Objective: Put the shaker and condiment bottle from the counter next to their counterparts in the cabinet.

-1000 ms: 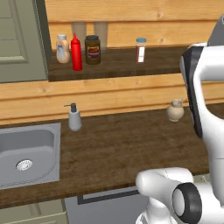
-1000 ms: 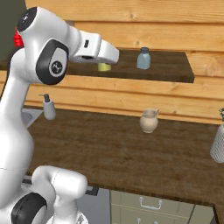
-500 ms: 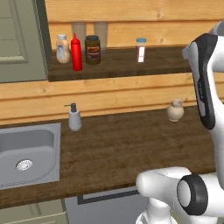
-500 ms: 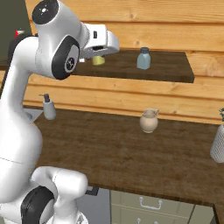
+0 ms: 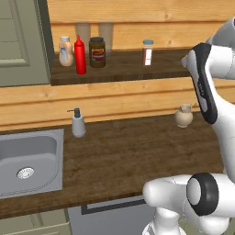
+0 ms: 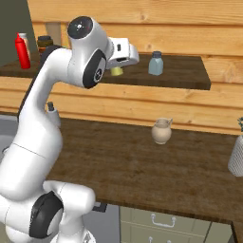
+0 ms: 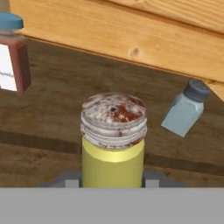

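The fingers [image 7: 113, 181] are closed on the yellow-green shaker [image 7: 113, 140], which the hand view shows from close up: a pale, rust-flecked top and a yellow body standing between the two grey finger tips. In that view the shaker hangs over the dark shelf board [image 7: 57, 92], with the pale blue shaker [image 7: 183, 109] near it to one side and a white-labelled jar with a blue lid [image 7: 11, 52] at the other edge of the picture.

The right base view places this in the room: the hand sits at the shelf board, the yellow-green shaker [image 6: 116, 71] peeks out under it, and the pale blue shaker [image 6: 155, 63] stands apart from it on the same board. Whether the held shaker touches the board I cannot tell.

The left base view shows what else is near the pale blue shaker's shelf: the red bottle [image 5: 80, 55] stands on the board between the peach bottle [image 5: 65, 51] and a dark brown jar [image 5: 97, 52]. Below the shelf, on the bench [image 5: 124, 156], are a grey soap dispenser [image 5: 78, 123] beside the sink [image 5: 30, 163] and a round tan pot [image 5: 183, 115].
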